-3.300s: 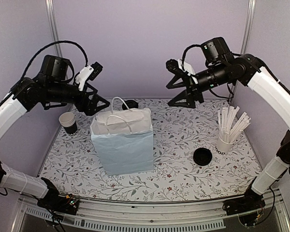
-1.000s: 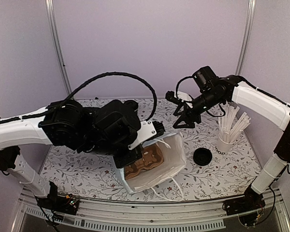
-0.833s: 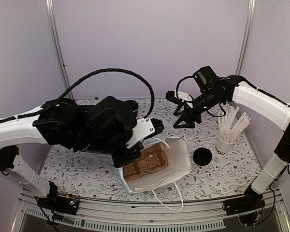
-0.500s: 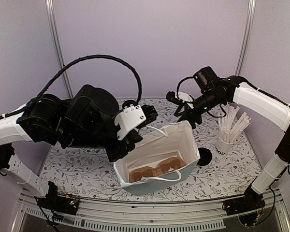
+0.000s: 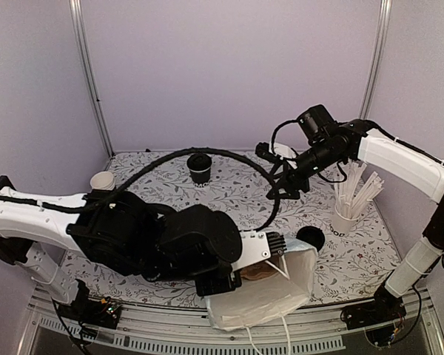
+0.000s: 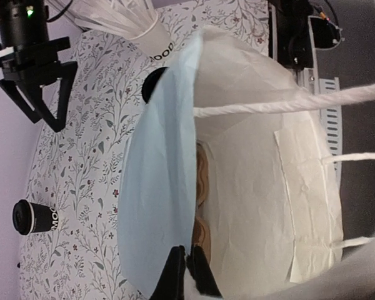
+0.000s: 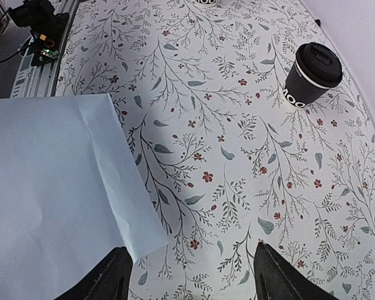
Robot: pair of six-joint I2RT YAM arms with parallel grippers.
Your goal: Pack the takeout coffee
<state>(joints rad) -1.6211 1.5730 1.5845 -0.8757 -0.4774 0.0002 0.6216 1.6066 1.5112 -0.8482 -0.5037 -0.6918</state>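
Observation:
The takeout coffee (image 5: 199, 167) is a black lidded cup standing at the back of the table; it also shows in the right wrist view (image 7: 312, 75) and the left wrist view (image 6: 34, 217). The pale-blue paper bag (image 5: 270, 296) lies tilted at the near edge with its mouth open and a brown cup carrier (image 6: 200, 181) inside. My left gripper (image 6: 186, 275) is shut on the bag's blue rim. My right gripper (image 5: 272, 174) hovers open above the table's right middle, well apart from the cup, with nothing between its fingers.
A white cup of wooden stirrers (image 5: 345, 218) stands at the right. A loose black lid (image 5: 311, 238) lies just beyond the bag. An open cup (image 5: 102, 180) stands at the far left. The bag's white handles (image 5: 285, 336) hang over the front rail.
My left arm has dragged the bag from the middle toward the near edge and to the right, tipping its mouth open. The right arm has moved lower.

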